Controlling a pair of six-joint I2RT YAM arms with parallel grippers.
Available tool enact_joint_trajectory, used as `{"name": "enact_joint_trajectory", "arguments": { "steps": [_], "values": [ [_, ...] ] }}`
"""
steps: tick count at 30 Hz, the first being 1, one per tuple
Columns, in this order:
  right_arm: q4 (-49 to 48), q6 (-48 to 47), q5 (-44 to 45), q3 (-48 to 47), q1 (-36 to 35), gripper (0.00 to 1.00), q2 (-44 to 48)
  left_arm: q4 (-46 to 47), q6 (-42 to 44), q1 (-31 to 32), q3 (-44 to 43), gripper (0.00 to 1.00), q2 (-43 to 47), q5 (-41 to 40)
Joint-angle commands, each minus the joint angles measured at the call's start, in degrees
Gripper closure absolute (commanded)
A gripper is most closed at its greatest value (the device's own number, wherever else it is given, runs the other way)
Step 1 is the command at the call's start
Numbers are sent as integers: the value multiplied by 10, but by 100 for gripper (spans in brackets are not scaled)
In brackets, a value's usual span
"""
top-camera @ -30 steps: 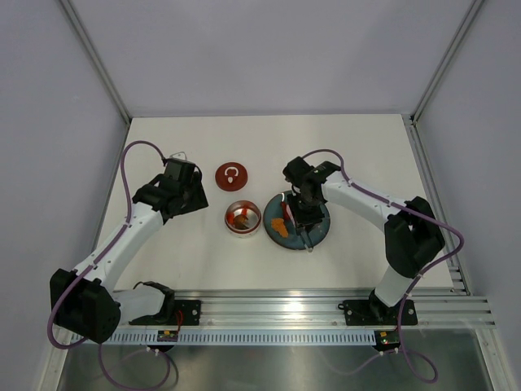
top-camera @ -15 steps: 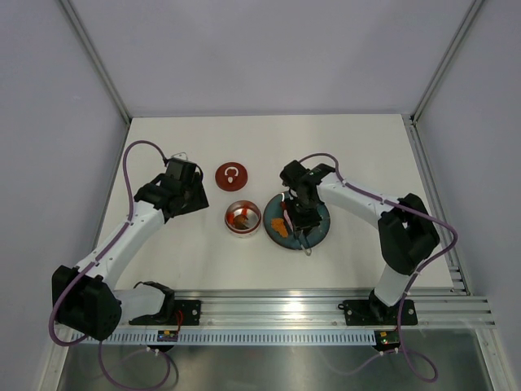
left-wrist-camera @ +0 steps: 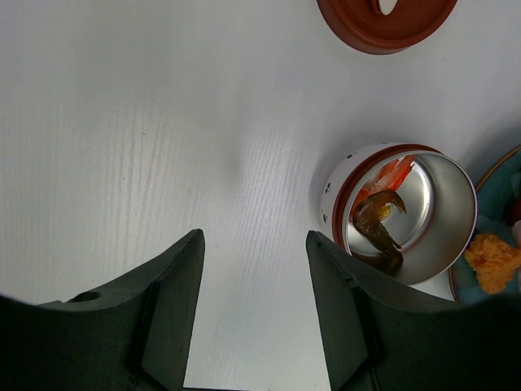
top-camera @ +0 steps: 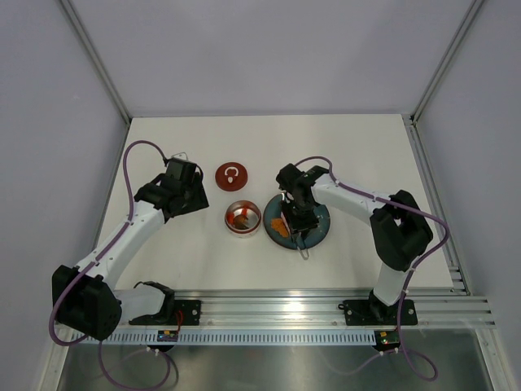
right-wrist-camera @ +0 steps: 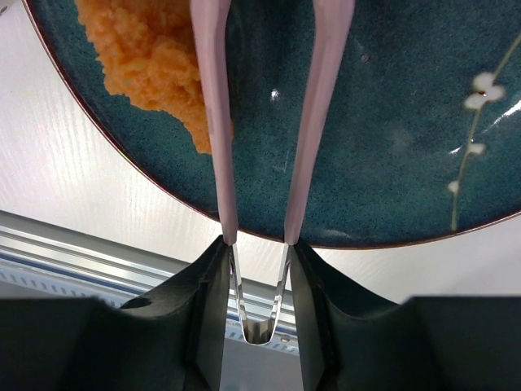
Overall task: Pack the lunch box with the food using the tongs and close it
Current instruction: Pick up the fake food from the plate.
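Top view, left tool (top-camera: 186, 194): open and holding nothing, above the white bench (top-camera: 163, 138), left of the lunch box.
Top view, lunch box (top-camera: 242, 218): upright and uncovered, just left of the teal plate (top-camera: 322, 230); its lid (top-camera: 231, 175) lies flat behind it, apart from it.
Top view, right tool (top-camera: 298, 213): over the plate, gripping the tongs (top-camera: 305, 247), whose looped end juts past the plate's near rim.
Top view, food (top-camera: 279, 226): an orange piece on the plate's left side.
Left wrist, left tool (left-wrist-camera: 254, 240): fingers spread wide, only bench (left-wrist-camera: 122, 122) between them.
Left wrist, lunch box (left-wrist-camera: 335, 191): to the right, with a brown piece (left-wrist-camera: 376, 224) and a red-orange piece (left-wrist-camera: 396, 171) inside; the lid (left-wrist-camera: 387, 20) is at the top edge.
Right wrist, right tool (right-wrist-camera: 256, 252): closed on the tongs (right-wrist-camera: 216, 122) near their joined end; the two arms, slightly apart, reach out over the plate (right-wrist-camera: 391, 122).
Right wrist, food (right-wrist-camera: 151, 57): the crumbly orange piece lies against the left tong arm, outside the gap.
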State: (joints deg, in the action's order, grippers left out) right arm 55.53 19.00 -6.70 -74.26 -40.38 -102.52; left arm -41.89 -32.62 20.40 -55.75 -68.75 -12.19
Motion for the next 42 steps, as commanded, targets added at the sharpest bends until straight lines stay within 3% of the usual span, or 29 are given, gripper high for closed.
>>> {"name": "enact_joint_trajectory", "arguments": {
  "steps": [1, 25, 32, 36, 42],
  "values": [
    [-2, -12, 3, -20, -5, 59, -4, 18, 1, -1, -9, 43, 1, -1],
    [-8, -33, 18, -63, 11, 57, -53, 21, -1, -1, -4, 43, 2, 0],
    [-1, -31, 20, -61, 12, 68, -35, 22, -2, -2, -2, 43, 1, 2],
    [12, -28, 30, -62, 12, 83, -14, 23, -3, -1, -2, 43, 2, 4],
    [32, -21, 45, -70, 12, 90, 21, 25, -3, -1, -2, 43, -1, 8]
  ]
}}
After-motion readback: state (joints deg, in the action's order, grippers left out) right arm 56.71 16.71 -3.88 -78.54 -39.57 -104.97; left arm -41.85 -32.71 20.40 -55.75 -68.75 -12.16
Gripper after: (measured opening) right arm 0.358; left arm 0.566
